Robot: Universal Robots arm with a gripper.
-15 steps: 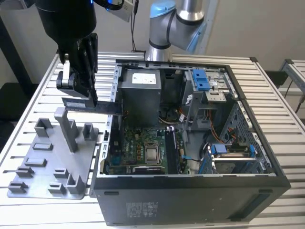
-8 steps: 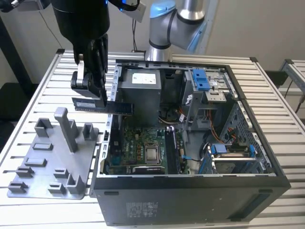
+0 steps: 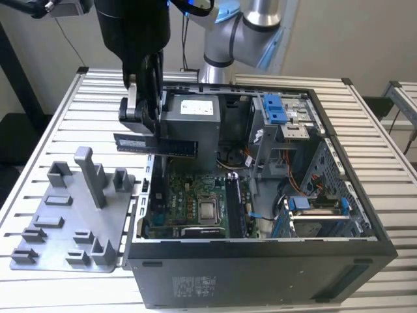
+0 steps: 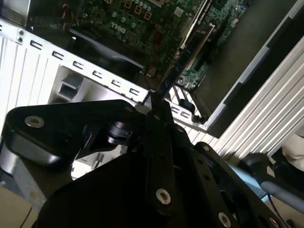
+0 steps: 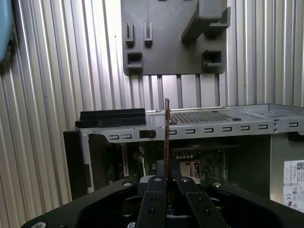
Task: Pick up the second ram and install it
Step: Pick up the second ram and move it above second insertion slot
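In the exterior view my gripper (image 3: 151, 127) hangs from the black arm and is shut on the second ram (image 3: 156, 145), a long dark stick held level with its flat face toward the camera. The stick hovers above the open computer case's wall on the exterior view's left, over the edge of the green motherboard (image 3: 192, 199). The first wrist view looks along the closed fingers (image 5: 156, 187), with the ram (image 5: 166, 135) edge-on as a thin line above the case wall. In the second wrist view the ram (image 4: 176, 64) points out from the gripper toward the motherboard (image 4: 142, 19).
A grey plastic tray (image 3: 62, 231) with upright posts lies on the slatted table beside the case, on the exterior view's left. Inside the case are a grey power supply (image 3: 195, 124), blue drive brackets (image 3: 275, 107) and cables. The black case front (image 3: 260, 274) is nearest the camera.
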